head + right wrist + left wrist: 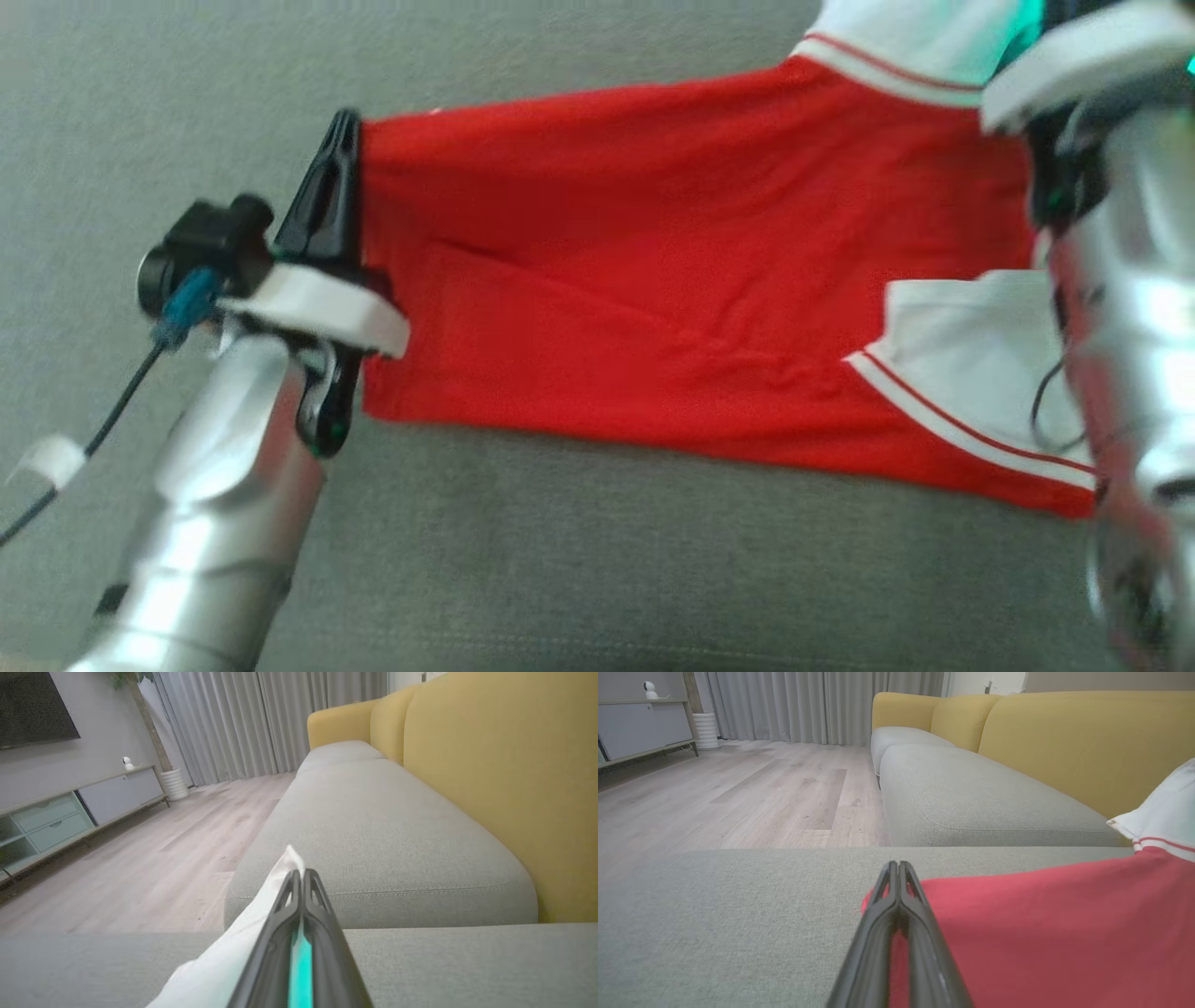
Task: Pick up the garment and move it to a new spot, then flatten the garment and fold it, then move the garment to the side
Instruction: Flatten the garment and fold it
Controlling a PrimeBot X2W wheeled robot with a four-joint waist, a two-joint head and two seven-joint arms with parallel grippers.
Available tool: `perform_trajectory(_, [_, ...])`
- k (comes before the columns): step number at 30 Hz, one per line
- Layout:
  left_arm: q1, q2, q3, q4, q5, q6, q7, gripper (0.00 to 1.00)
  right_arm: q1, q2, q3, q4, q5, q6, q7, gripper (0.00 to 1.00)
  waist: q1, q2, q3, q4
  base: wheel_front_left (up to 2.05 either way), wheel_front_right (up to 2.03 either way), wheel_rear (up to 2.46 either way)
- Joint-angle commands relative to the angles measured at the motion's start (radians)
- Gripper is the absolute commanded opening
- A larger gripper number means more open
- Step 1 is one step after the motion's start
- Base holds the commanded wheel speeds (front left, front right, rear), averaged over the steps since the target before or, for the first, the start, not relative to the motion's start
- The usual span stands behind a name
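Pinching the red hem at the garment's left edge, the left end effector (899, 868) is closed tight on the cloth, its two dark fingers pressed together with red fabric showing between them; the right end effector (301, 873) is likewise closed, gripping a peak of white sleeve (219, 966) that pokes up past its tips; the garment (653, 280), a red top with white, red-striped sleeves, lies spread across the grey sofa seat (597, 579), drawn out between the two arms, with the yellow backrest (1064, 751) beyond.

As a judgement, the pick-up and the move to a new spot look done, and the work sits in the flatten-and-fold stage; the body is mostly smooth, though a long crease runs slantwise across the middle and small wrinkles gather near the lower sleeve; whether a first fold has been made I cannot tell, since the head view is blurred and the right arm hides the far-right edge.

Left to do: finishing the fold into a compact shape, then carrying the garment to the side.
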Motion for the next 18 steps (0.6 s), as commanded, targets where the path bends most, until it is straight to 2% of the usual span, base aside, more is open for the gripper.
perform_trajectory(1, [0.011, 0.045, 0.063, -0.04, 0.025, 0.006, -0.006, 0.0, 0.078, 0.018, 0.04, -0.075, 0.053, -0.001, -0.01, 0.0, 0.0001, -0.0001, -0.054, -0.057, 0.0, 0.0, 0.0])
perform_trajectory(4, [0.086, 0.051, 0.116, -0.062, 0.078, 0.012, -0.006, 0.0, 0.232, 0.015, 0.098, -0.197, 0.164, -0.001, -0.01, 0.0, 0.0001, -0.0001, -0.09, -0.094, 0.0, 0.0, 0.0])
perform_trajectory(5, [0.086, 0.051, 0.116, -0.062, 0.078, 0.012, -0.006, 0.0, 0.232, 0.015, 0.098, -0.197, 0.164, -0.001, -0.01, 0.0, 0.0001, -0.0001, -0.09, -0.094, 0.0, 0.0, 0.0])
perform_trajectory(9, [0.201, 0.044, 0.202, -0.105, 0.139, 0.026, -0.006, 0.0, 0.445, 0.016, 0.153, -0.337, 0.314, -0.001, -0.01, 0.0, 0.0001, -0.0001, -0.136, -0.139, 0.0, 0.0, 0.0])
perform_trajectory(10, [0.26, 0.035, 0.237, -0.128, 0.169, 0.031, -0.006, 0.0, 0.539, 0.016, 0.16, -0.388, 0.37, -0.001, -0.011, 0.0, 0.0001, -0.0001, -0.157, -0.156, 0.0, 0.0, 0.0])
perform_trajectory(18, [0.438, -0.02, 0.34, -0.177, 0.248, 0.036, -0.006, 0.0, 0.73, 0.034, 0.185, -0.459, 0.457, -0.001, -0.011, 0.0, 0.0001, -0.0001, -0.21, -0.19, 0.0, 0.0, 0.0])
